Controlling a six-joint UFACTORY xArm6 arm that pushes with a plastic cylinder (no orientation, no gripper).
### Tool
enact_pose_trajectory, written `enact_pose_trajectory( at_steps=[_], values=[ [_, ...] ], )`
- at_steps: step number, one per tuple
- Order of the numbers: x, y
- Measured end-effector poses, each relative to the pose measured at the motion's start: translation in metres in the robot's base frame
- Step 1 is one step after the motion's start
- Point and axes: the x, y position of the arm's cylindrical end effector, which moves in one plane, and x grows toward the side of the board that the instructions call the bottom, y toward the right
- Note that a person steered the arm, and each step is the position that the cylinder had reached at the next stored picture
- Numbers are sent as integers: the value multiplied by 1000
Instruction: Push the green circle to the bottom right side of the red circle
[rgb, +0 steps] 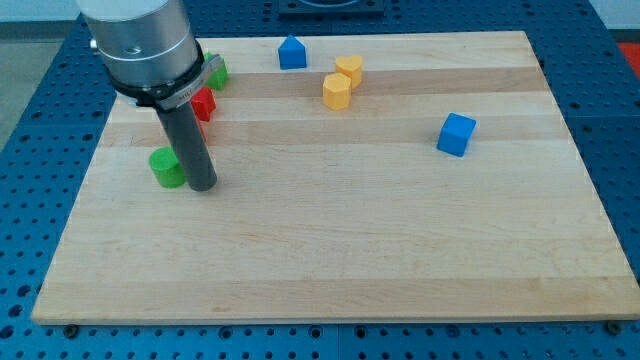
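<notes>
Two yellow blocks (343, 82) well right, my tip (203, 186) touching green circle (166, 166)

The wooden surface (400, 250) rests on a blue perforated base (40, 200). A blue house-shaped block (292, 53) sits near the top edge, left of centre. Two yellow blocks (343, 82) stand touching just right of it. A blue cube (456, 134) lies toward the right edge. A second green block (217, 70) sits near the top-left corner, partly hidden.
</notes>
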Motion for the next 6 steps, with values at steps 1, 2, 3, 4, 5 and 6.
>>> enact_pose_trajectory(
  at_steps=[1,2,3,4,5,6],
  values=[
    [-43,44],
    [44,20],
    [51,-107],
    [15,-150],
    [8,-104],
    [4,-89]
  ],
)
